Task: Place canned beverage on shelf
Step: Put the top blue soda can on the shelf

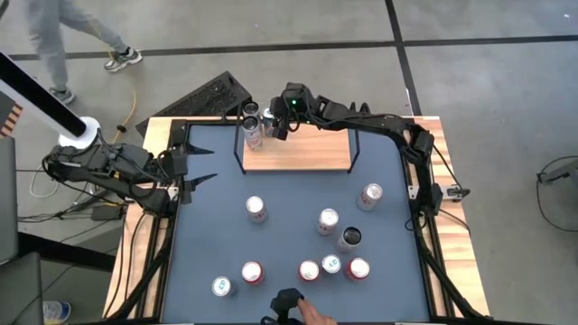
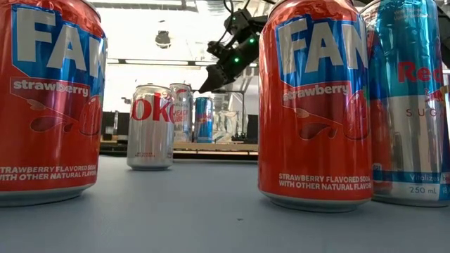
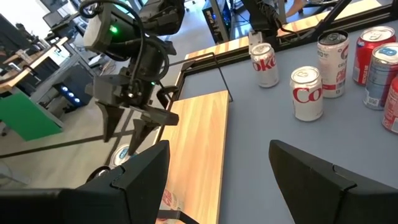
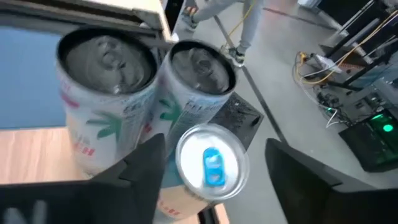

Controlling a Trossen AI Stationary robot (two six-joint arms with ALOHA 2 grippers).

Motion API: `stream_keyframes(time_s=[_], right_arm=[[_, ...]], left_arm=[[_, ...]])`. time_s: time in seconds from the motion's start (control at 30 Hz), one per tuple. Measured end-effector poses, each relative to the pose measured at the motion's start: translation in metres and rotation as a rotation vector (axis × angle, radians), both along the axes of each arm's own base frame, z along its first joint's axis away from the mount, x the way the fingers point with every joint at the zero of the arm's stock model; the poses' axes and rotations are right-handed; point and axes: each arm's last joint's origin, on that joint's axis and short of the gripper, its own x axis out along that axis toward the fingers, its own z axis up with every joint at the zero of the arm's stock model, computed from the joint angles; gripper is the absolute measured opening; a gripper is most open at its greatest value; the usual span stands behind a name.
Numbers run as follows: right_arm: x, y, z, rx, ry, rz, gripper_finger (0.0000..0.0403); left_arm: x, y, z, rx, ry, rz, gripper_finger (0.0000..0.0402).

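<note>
The shelf [image 1: 298,149], a light-wood board with black rod uprights, lies at the table's far side. At its left end stand two white cans with dark tops [image 4: 109,59] [image 4: 200,65] and a silver-topped can with a blue tab [image 4: 210,163] [image 1: 268,116]. My right gripper [image 4: 214,165] [image 1: 272,124] hovers there, open, one finger on each side of the silver-topped can's top, slanting down from the right. A gap shows between the can and one finger [image 4: 292,168]. My left gripper [image 3: 217,168] [image 1: 203,176] waits open at the table's left with nothing between its fingers.
Several loose cans stand on the blue-grey mat: Coke cans [image 1: 256,208] [image 1: 370,195] mid-table, red Fanta and blue cans [image 1: 309,270] [image 1: 252,272] near the front edge. A person's hand [image 1: 312,314] reaches in at the near edge. Most of the shelf board to the right lies bare.
</note>
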Motion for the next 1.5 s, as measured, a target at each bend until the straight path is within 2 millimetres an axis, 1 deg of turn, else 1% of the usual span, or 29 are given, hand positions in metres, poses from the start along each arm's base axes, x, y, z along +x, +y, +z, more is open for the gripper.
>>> stream_keyframes(time_s=[0.1, 0.2, 0.43, 0.5, 0.6, 0.93, 1.2, 1.33, 1.5], right_arm=[[0.000, 0.000, 0.000, -0.001, -0.002, -0.001, 0.0306], [-0.001, -0.002, 0.000, 0.003, -0.005, -0.007, 0.0317], [-0.005, -0.013, 0.002, 0.051, -0.069, -0.036, 0.0316], [-0.002, -0.018, -0.001, 0.078, -0.107, -0.037, 0.0316], [-0.003, -0.024, -0.015, 0.129, -0.082, -0.054, 0.0316], [0.000, -0.020, -0.017, 0.129, -0.077, -0.029, 0.0315], [0.000, -0.019, -0.017, 0.096, -0.043, -0.002, 0.0315], [0.001, -0.020, -0.007, 0.088, -0.045, -0.006, 0.0315], [0.002, -0.020, 0.016, 0.079, -0.063, -0.004, 0.0315]], left_arm=[[0.000, 0.000, 0.000, 0.005, 0.001, 0.003, 0.0266], [0.000, 0.000, 0.000, 0.007, 0.001, 0.004, 0.0266], [0.000, 0.000, 0.000, 0.009, 0.000, 0.009, 0.0266], [0.000, 0.000, 0.001, 0.008, -0.006, 0.009, 0.0266], [0.000, 0.000, 0.001, 0.007, -0.007, 0.010, 0.0266], [0.000, 0.000, 0.001, 0.014, -0.004, 0.009, 0.0266], [0.000, 0.000, 0.001, 0.015, -0.002, 0.009, 0.0266], [0.000, 0.000, 0.001, 0.023, 0.001, 0.008, 0.0266], [0.000, 0.000, 0.000, 0.023, 0.002, 0.008, 0.0266]])
